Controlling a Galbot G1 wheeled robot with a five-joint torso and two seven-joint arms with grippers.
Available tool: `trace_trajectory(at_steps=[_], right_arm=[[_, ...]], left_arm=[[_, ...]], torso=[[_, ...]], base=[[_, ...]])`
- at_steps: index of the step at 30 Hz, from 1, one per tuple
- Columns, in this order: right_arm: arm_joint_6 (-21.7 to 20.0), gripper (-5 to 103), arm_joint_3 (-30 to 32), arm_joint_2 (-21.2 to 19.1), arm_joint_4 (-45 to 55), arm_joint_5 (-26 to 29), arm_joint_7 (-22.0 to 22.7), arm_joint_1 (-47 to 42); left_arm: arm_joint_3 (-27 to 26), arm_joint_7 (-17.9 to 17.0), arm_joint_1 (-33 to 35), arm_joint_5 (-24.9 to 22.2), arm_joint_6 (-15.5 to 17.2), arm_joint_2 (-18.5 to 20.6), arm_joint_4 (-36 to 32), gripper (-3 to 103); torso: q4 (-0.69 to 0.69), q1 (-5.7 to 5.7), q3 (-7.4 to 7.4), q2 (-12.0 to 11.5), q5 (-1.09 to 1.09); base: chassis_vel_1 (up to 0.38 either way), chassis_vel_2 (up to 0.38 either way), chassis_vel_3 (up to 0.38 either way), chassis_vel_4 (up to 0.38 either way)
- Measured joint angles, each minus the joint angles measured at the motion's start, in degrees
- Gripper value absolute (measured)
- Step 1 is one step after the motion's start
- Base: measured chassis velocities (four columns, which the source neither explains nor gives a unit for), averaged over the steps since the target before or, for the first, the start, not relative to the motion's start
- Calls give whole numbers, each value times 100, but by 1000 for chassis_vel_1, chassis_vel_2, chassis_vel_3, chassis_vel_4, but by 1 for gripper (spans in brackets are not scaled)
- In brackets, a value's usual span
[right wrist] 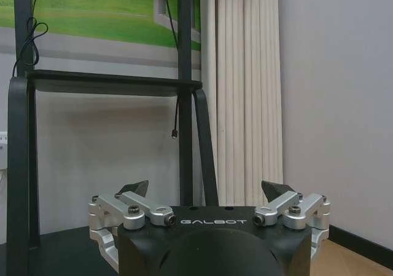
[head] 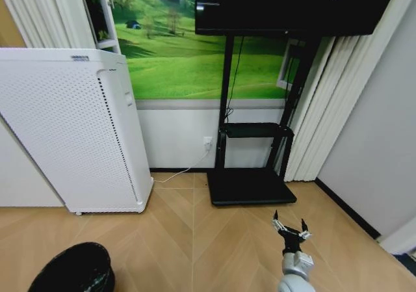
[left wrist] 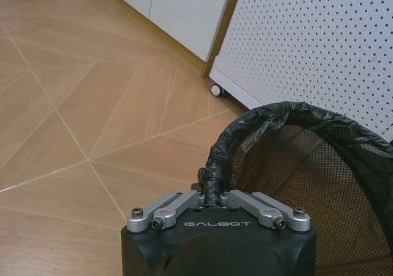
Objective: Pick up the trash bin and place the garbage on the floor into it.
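The trash bin (head: 75,269) is a small black mesh basket lined with a black bag, at the lower left of the head view. In the left wrist view my left gripper (left wrist: 215,193) is shut on the bin's bagged rim (left wrist: 258,125), and the mesh inside shows past it. My right gripper (head: 290,225) hangs at the lower right of the head view, open, with nothing between its fingers (right wrist: 134,188). It faces the black stand. The garbage is out of view.
A white perforated cabinet (head: 71,129) on castors stands at the left, just behind the bin. A black TV stand (head: 250,185) with a flat base sits against the back wall, a white cable and socket beside it. Pleated curtains hang at the right. Wooden floor lies between.
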Motion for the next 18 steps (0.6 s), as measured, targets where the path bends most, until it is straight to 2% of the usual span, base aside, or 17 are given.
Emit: trace_trajectory(at_steps=[18], right_arm=[[-9, 100, -14, -8, -96, 80, 10, 6]], left_arm=[[468, -263, -79, 221, 210, 40, 15, 4]], torso=[[0, 0, 0, 0, 0]], base=[[0, 0, 0, 0]])
